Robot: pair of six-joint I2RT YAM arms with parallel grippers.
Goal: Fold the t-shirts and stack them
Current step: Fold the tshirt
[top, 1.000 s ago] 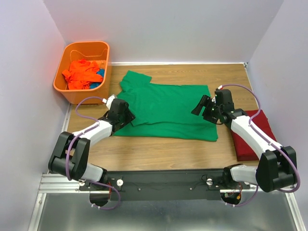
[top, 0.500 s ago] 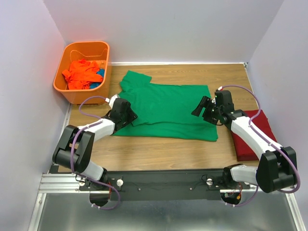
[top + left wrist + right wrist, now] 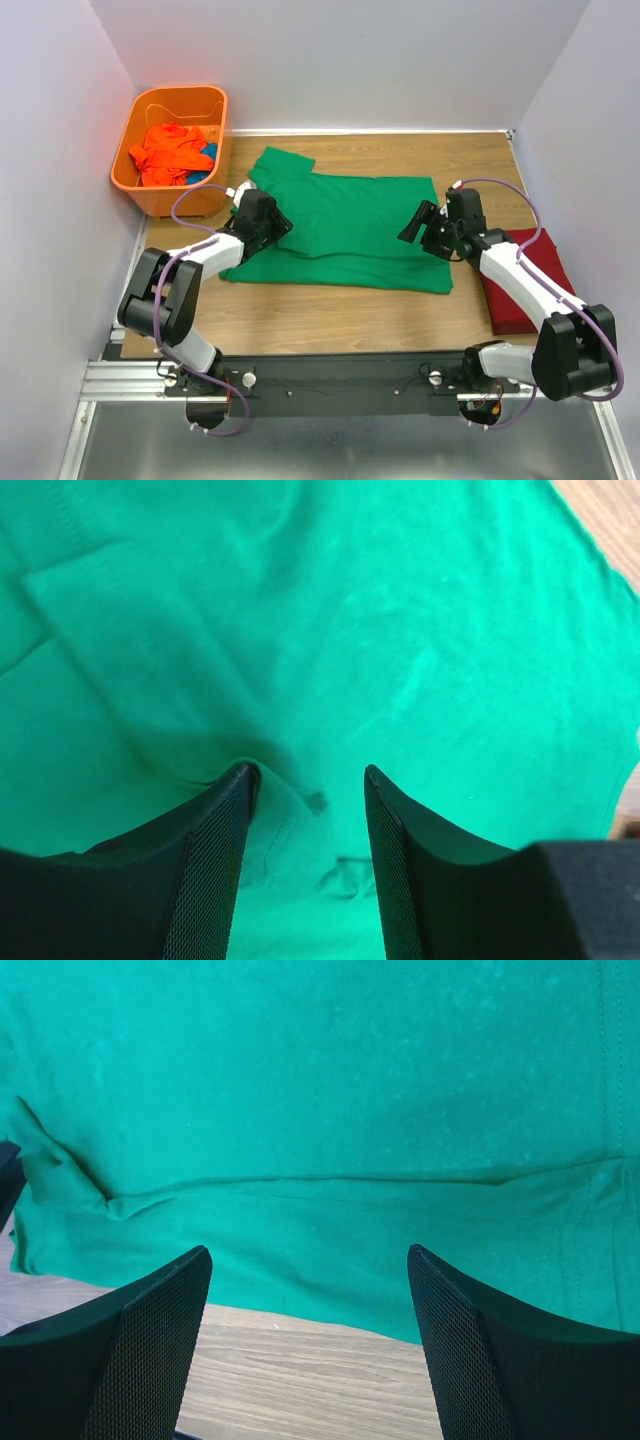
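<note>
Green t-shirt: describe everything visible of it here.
The green t-shirt is plain, soft, bright green cloth, spread nearly flat on the wooden table, with one short sleeve pointing toward the far left. A long crease runs along its near side. The left gripper, open, presses on its left end, where the cloth puckers at one fingertip. The right gripper, open, hangs over its right end; contact is unclear.
</note>
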